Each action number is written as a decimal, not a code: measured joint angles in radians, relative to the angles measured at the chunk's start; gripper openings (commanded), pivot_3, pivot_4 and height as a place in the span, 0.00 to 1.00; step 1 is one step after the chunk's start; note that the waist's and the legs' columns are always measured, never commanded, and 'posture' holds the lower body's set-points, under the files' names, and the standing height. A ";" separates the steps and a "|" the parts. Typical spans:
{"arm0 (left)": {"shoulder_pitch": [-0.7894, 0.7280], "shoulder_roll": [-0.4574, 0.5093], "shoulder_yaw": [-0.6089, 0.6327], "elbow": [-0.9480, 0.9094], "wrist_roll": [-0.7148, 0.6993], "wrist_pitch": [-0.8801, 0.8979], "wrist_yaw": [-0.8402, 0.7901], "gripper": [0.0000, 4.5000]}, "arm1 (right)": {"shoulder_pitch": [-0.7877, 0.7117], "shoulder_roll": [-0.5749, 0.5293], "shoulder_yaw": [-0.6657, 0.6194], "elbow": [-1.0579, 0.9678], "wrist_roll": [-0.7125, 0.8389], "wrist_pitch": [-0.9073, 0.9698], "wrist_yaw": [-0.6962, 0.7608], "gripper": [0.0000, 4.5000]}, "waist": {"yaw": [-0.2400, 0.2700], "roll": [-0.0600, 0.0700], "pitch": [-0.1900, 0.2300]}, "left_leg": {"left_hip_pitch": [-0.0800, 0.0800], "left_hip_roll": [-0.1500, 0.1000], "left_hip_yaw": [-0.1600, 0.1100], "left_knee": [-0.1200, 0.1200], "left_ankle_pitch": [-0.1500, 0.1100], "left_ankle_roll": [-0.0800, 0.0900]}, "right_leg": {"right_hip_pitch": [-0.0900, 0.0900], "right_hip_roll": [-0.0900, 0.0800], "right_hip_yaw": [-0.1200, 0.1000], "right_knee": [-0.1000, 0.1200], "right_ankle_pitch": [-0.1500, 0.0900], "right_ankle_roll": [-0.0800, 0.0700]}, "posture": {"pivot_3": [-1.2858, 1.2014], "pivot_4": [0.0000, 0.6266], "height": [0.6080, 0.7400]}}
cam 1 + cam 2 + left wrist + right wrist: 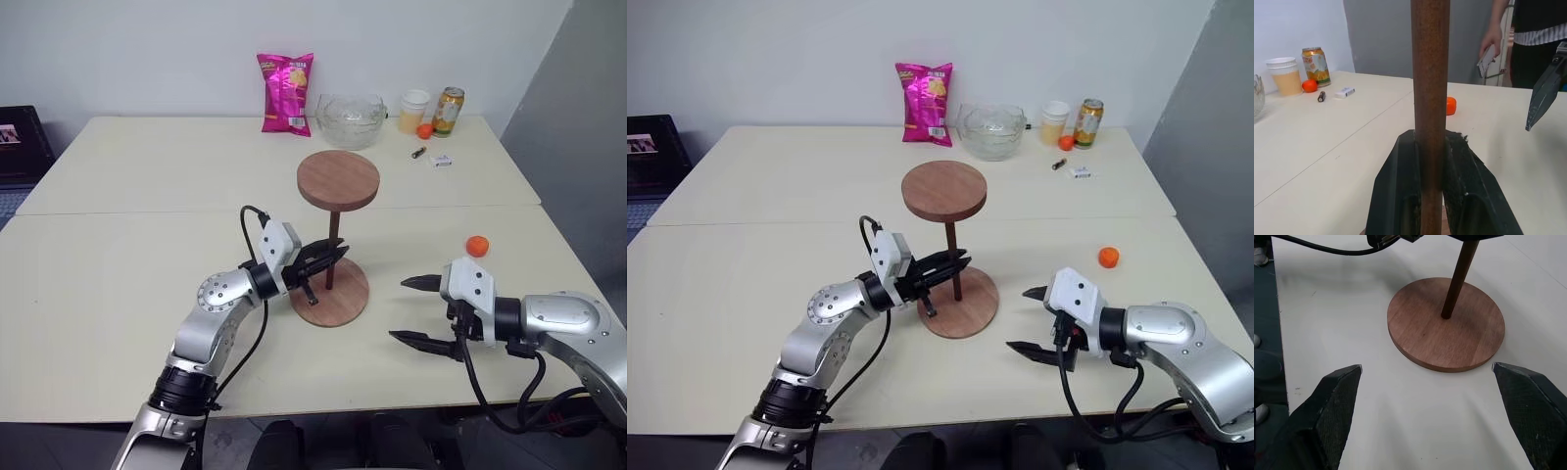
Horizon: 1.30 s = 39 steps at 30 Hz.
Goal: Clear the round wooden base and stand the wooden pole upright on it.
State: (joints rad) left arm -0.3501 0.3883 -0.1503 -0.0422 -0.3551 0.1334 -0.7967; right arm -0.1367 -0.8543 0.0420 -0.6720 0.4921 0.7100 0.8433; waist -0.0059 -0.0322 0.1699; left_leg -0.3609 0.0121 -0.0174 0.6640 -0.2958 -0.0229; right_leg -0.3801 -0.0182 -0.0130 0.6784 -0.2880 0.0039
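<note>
The wooden pole (332,240) stands upright at the centre of the round wooden base (345,299), with its fixed disc (338,179) on top. The base lies flat on the near table. My left gripper (337,258) reaches in level from the left and is shut on the pole's lower part; in the left wrist view both fingers (1396,186) press against the rod (1430,73). My right gripper (408,310) hovers open to the right of the base, apart from it. The right wrist view looks between its fingers (1332,401) at the base (1435,340).
An orange (477,246) lies right of the base. Along the far edge stand a pink chip bag (285,93), a glass bowl (350,119), a cup (414,110), a can (449,111) and a small orange (424,130). A person (1533,29) stands beyond the table's right side.
</note>
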 measured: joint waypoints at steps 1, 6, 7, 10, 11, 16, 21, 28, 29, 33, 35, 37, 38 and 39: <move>0.002 0.010 -0.001 0.005 0.011 0.012 0.000 0.29 | 0.000 0.000 0.000 0.000 0.000 -0.001 0.000 1.00 | 0.000 0.000 0.000 | 0.000 0.000 0.000 0.000 0.000 0.000 | 0.000 0.000 0.000 0.000 0.000 0.000 | 0.52 0.24 1.00; 0.034 0.026 -0.001 0.068 0.053 0.060 0.010 0.49 | 0.000 0.001 0.000 0.001 -0.001 -0.002 0.000 1.00 | 0.005 -0.002 0.003 | -0.007 -0.001 0.000 0.000 0.000 0.000 | -0.007 -0.001 0.000 0.000 0.000 0.000 | 0.52 0.24 1.00; 0.033 0.026 -0.001 0.068 0.055 0.060 0.010 0.52 | 0.000 0.002 0.000 0.001 -0.001 -0.003 0.000 1.00 | 0.005 -0.002 0.003 | -0.007 -0.001 0.000 0.000 0.000 0.000 | -0.007 -0.001 0.000 0.000 0.001 -0.002 | 0.52 0.24 1.00; 0.032 0.026 0.001 0.066 0.057 0.060 0.007 0.65 | 0.000 0.002 0.000 0.001 -0.001 -0.005 0.000 1.00 | 0.007 -0.002 0.003 | -0.008 -0.001 0.000 0.000 0.000 0.000 | -0.007 -0.002 0.000 -0.002 0.002 -0.003 | 0.52 0.24 1.00; 0.032 0.026 0.001 0.065 0.057 0.060 0.002 0.71 | 0.000 0.003 0.000 0.001 -0.001 -0.005 0.000 1.00 | 0.007 -0.002 0.003 | -0.009 -0.001 0.000 0.000 0.000 0.000 | -0.007 -0.002 0.000 -0.003 0.002 -0.003 | 0.52 0.24 1.00; 0.032 0.026 0.002 0.051 0.053 0.060 -0.022 0.71 | 0.000 0.004 0.000 0.001 -0.001 -0.006 0.000 1.00 | 0.007 -0.002 0.003 | -0.009 -0.001 0.000 0.000 0.000 0.000 | -0.007 -0.002 0.000 -0.004 0.002 -0.003 | 0.52 0.24 1.00; 0.034 0.045 0.002 0.025 0.047 0.060 -0.064 0.71 | 0.000 0.004 0.000 0.001 -0.002 -0.007 0.000 1.00 | 0.006 -0.002 0.003 | -0.009 -0.001 0.000 0.000 0.000 0.000 | -0.007 -0.002 -0.001 -0.004 0.002 -0.003 | 0.52 0.24 1.00; 0.050 0.182 0.062 -0.030 0.015 0.092 -0.155 0.71 | 0.000 0.003 -0.003 0.024 -0.006 -0.027 0.006 1.00 | 0.002 -0.002 0.005 | -0.009 -0.001 0.000 -0.001 0.000 0.000 | -0.008 -0.001 -0.001 -0.003 0.002 -0.003 | 0.52 0.24 1.00; 0.050 0.194 0.079 -0.034 0.009 0.098 -0.156 0.71 | 0.000 0.003 -0.005 0.030 -0.006 -0.028 0.006 1.00 | 0.003 -0.002 0.005 | -0.009 -0.001 0.000 -0.001 0.000 0.000 | -0.008 -0.001 -0.001 -0.003 0.002 -0.003 | 0.52 0.24 1.00; 0.060 0.243 0.148 -0.064 -0.015 0.156 -0.145 0.71 | -0.004 -0.002 -0.023 0.064 -0.007 -0.050 0.017 1.00 | 0.004 -0.002 0.005 | -0.009 -0.001 0.000 -0.001 0.000 0.000 | -0.007 -0.002 -0.001 -0.004 0.002 -0.003 | 0.52 0.24 1.00; 0.071 0.267 0.188 -0.079 -0.028 0.191 -0.128 0.71 | -0.010 -0.004 -0.027 0.085 -0.006 -0.058 0.028 1.00 | 0.004 -0.002 0.005 | -0.010 -0.001 0.000 -0.001 0.000 0.000 | -0.008 -0.002 -0.001 -0.004 0.002 -0.003 | 0.52 0.24 1.00; 0.105 0.335 0.246 -0.114 -0.034 0.247 -0.105 0.71 | -0.019 -0.009 -0.046 0.106 0.000 -0.065 0.041 1.00 | 0.000 -0.002 0.006 | -0.010 0.000 0.000 -0.001 0.000 0.000 | -0.008 -0.002 -0.001 -0.004 0.002 -0.004 | 0.52 0.24 1.00; 0.117 0.361 0.277 -0.131 -0.034 0.278 -0.087 0.71 | -0.023 -0.012 -0.059 0.119 0.001 -0.068 0.047 1.00 | 0.000 -0.002 0.007 | -0.010 0.000 0.000 -0.001 0.000 0.000 | -0.008 -0.002 -0.001 -0.004 0.002 -0.004 | 0.52 0.24 1.00; 0.131 0.379 0.302 -0.150 -0.032 0.300 -0.072 0.71 | -0.031 -0.014 -0.065 0.131 0.001 -0.072 0.052 1.00 | 0.000 -0.002 0.007 | -0.010 0.000 0.000 -0.001 0.000 0.000 | -0.008 -0.002 -0.001 -0.004 0.002 -0.004 | 0.52 0.24 1.00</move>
State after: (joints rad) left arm -0.2188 0.7678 0.1521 -0.1920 -0.3868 0.4331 -0.8685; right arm -0.1674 -0.8681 -0.0231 -0.5406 0.4935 0.6384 0.8951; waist -0.0057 -0.0341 0.1766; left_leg -0.3704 0.0116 -0.0179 0.6626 -0.2958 -0.0229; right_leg -0.3884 -0.0199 -0.0137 0.6747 -0.2860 0.0004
